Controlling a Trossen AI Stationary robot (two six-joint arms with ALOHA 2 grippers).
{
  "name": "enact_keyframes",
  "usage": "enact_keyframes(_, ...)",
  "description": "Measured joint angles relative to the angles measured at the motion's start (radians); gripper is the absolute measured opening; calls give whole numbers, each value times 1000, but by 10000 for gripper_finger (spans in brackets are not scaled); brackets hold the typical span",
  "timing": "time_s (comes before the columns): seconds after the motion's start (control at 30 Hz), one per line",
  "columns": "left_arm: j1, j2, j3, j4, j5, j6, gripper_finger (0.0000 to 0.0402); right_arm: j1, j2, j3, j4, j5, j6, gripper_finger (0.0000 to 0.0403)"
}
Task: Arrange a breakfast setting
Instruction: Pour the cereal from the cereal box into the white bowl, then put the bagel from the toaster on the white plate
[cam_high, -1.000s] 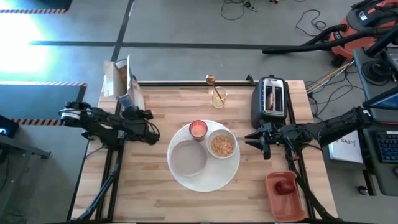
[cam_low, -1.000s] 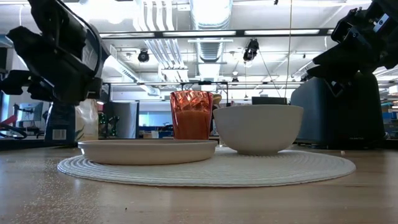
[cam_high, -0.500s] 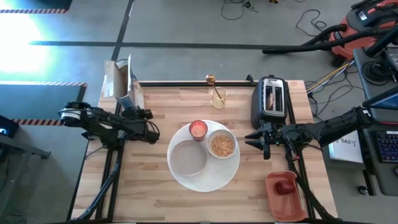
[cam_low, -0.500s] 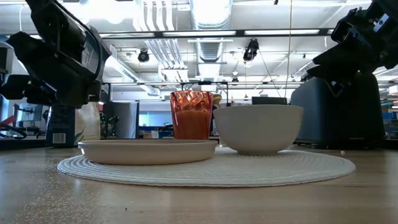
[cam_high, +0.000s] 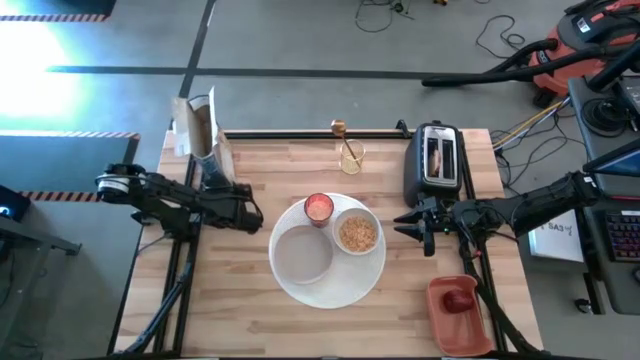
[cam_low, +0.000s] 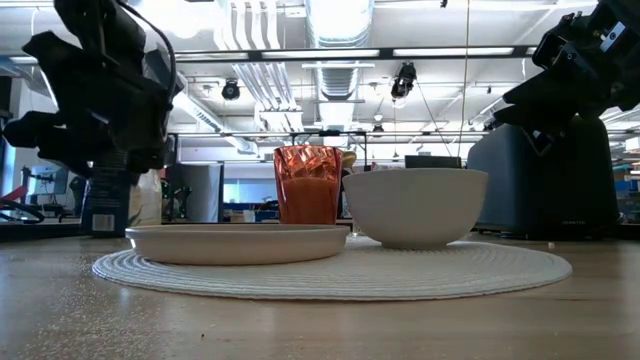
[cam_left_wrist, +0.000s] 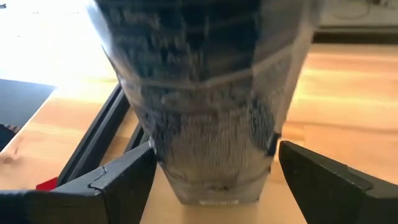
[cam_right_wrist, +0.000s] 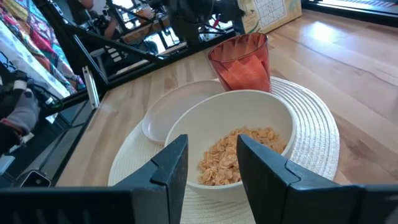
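Your left gripper (cam_high: 243, 212) has its jaws spread wide around the bag (cam_left_wrist: 205, 106) at the table's (cam_high: 250, 310) ten o'clock, not gripping. Your right gripper (cam_high: 412, 224), at three o'clock, is part open, empty. Bowl (cam_high: 356, 233), cup (cam_high: 318, 207) and plate (cam_high: 303, 255) sit centred on the mat (cam_high: 372, 275).

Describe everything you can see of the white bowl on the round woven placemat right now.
The white bowl is a smooth, glossy, deep round bowl, ceramic by its look, standing upright on the right part of the round white woven placemat. It holds a low heap of golden-brown cereal flakes, well below the rim. The pink-red cup stands just behind it, and the shallow white plate lies close beside it. No gripper touches it.
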Motion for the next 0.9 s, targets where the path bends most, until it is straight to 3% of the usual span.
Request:
enact_keyframes(0.4, -19, 1, -1, 46, 71, 115, 316, 0, 0, 0, 0, 0, 0, 128)
enact_keyframes(0.47, -26, 0, 0, 69, 119, 152, 316, 0, 0, 0, 0, 0, 0, 128)
enact_keyframes(0.6, -40, 0, 35, 68, 311, 163, 316, 0, 0, 0, 0, 0, 0, 128)
enact_keyframes(0.73, -88, 0, 74, 61, 406, 237, 316, 0, 0, 0, 0, 0, 0, 128)
enact_keyframes(0.83, -142, 0, 106, 78, 421, 282, 316, 0, 0, 0, 0, 0, 0, 128)
enact_keyframes(0.9, -188, 0, 124, 109, 379, 302, 316, 0, 0, 0, 0, 0, 0, 128)
